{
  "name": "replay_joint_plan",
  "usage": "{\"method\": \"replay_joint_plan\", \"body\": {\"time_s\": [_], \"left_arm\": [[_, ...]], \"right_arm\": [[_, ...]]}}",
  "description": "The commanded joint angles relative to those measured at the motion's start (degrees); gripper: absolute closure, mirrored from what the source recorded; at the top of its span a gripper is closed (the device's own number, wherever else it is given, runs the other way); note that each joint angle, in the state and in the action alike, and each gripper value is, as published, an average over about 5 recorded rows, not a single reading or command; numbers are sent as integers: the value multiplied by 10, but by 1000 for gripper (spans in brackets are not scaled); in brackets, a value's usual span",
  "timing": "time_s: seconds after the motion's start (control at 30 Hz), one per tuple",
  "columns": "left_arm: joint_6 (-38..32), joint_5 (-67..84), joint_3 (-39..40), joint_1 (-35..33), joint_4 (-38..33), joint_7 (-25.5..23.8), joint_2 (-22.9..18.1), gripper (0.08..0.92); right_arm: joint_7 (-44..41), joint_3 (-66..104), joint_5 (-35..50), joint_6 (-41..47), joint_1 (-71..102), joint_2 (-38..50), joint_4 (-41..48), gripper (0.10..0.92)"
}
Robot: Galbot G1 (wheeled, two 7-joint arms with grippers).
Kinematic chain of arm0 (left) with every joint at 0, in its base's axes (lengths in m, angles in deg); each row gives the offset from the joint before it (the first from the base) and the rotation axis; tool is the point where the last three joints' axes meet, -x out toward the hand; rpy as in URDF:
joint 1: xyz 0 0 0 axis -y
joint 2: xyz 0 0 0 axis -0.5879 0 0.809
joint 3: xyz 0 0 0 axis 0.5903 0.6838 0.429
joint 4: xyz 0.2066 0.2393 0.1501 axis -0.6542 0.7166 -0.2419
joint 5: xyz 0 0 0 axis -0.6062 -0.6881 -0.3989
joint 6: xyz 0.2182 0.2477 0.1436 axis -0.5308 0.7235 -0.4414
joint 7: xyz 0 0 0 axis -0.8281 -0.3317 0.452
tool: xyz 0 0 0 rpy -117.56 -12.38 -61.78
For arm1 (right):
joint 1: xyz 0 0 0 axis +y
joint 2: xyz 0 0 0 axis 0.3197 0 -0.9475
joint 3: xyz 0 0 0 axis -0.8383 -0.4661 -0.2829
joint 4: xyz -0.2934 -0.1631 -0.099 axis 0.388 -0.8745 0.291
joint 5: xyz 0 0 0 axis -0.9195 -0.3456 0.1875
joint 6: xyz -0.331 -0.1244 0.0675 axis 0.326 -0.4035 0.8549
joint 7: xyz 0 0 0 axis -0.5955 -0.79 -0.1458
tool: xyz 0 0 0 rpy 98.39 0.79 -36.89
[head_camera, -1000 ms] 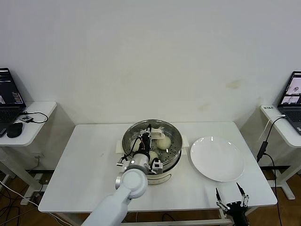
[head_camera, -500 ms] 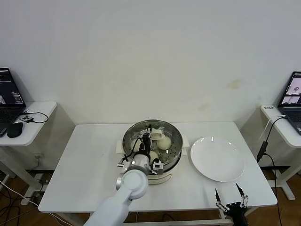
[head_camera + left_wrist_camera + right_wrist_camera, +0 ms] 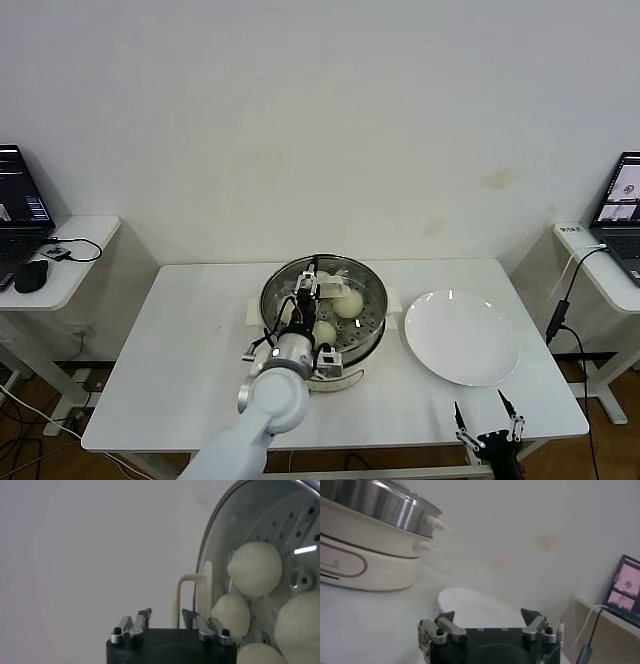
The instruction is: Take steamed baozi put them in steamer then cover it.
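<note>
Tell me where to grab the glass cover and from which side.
Grip the cover by the cream handle at its centre, coming straight down from above. The handle is a thin flat loop standing upright off the glass, so jaws should close across its flat faces. The rim lies low on the steamer and offers little purchase. The open left gripper is nearest.

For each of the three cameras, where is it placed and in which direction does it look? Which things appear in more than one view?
Head view: high on the robot, facing forward and down at the white table; shows the left gripper over the steamer and the right gripper at the near edge.
Left wrist view: on the left arm, facing the glass cover, baozi behind it; its own fingers show, open.
Right wrist view: low on the right arm, facing the plate; own open fingers show.
Shared: steamer and plate in head and right wrist views.
</note>
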Motion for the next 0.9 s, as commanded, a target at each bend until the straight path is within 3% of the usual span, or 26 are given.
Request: {"method": "replay_joint_plan", "body": {"time_s": [0.03,0.17,0.27,0.37,0.47,0.6,0.9], "left_arm": [[-7,25,-8,-99,-140,12,49,288],[-21,63,-27,-151,-210,38,65,196],[-36,125,-62,-212,-268,63,78,180],[-84,286,-126,-297,-304,135,89,177],[-192,552,-226,-371,-300,219,85,177],[-273,804,-341,-433,-280,247,76,177],[-354,938,-382,-519,-212,261,42,177]], "right_arm": [[0,-4,0,1,1,0,1,202],[1,-7,-3,0,3,1,3,203],[1,-10,-4,1,4,2,3,203],[1,-11,-2,1,5,4,0,202],[0,-11,5,0,9,8,-3,203],[-1,-20,23,-3,13,18,-7,203],[-10,-53,92,21,39,59,-38,203]]}}
